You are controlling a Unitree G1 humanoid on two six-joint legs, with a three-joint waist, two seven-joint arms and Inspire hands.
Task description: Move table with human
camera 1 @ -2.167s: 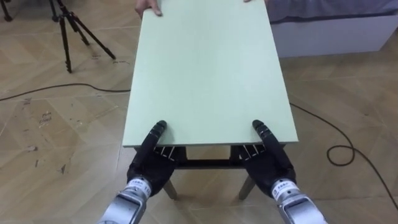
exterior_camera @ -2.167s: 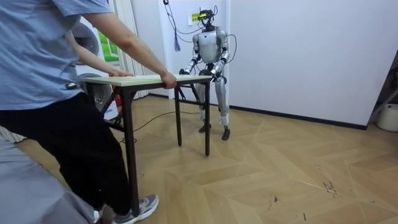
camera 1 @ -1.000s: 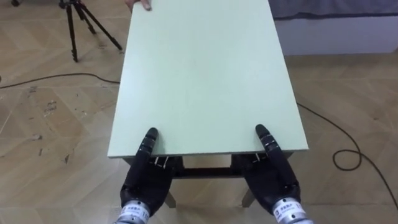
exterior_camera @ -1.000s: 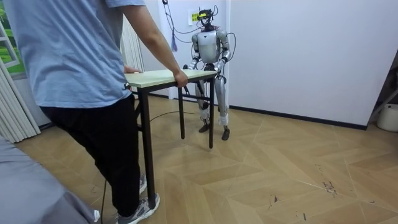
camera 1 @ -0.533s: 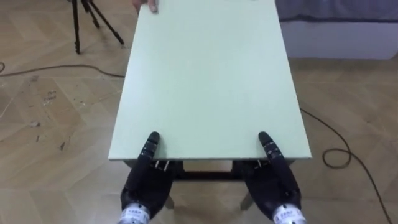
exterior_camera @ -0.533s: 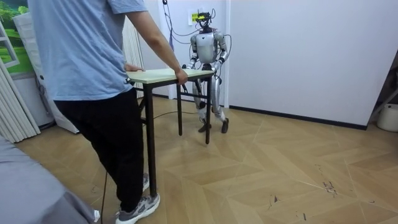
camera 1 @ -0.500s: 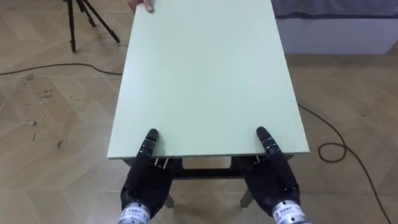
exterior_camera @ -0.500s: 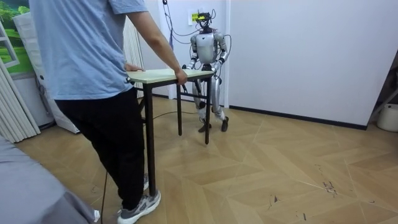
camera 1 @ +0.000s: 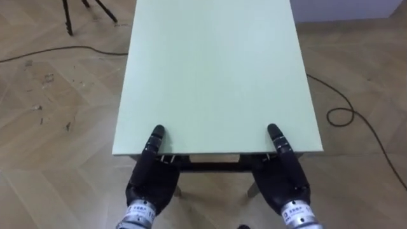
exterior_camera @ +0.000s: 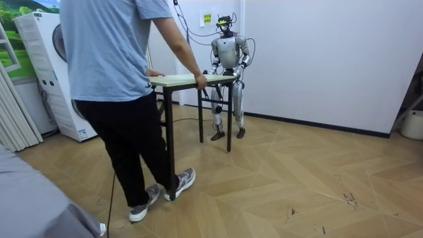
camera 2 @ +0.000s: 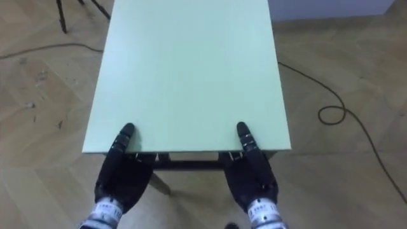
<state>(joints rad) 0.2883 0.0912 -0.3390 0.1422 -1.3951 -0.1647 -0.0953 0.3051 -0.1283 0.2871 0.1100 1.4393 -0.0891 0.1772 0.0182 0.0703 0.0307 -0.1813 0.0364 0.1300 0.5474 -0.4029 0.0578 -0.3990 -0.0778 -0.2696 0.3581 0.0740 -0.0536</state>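
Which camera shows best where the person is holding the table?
The room view: the person grips the table at the end opposite the robot. The eye views show the tabletop with the left hand and right hand at its near edge.

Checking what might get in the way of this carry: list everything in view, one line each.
table: one, pale green top, dark legs, between robot and person
tripod: one, black, on the floor beyond the table's left side
washing machine: one, white, room view's left, behind the person
person: one, blue shirt, black trousers, holding the table's far end
left hand: one, black, thumb over the table's near edge
right hand: one, black, thumb over the same edge
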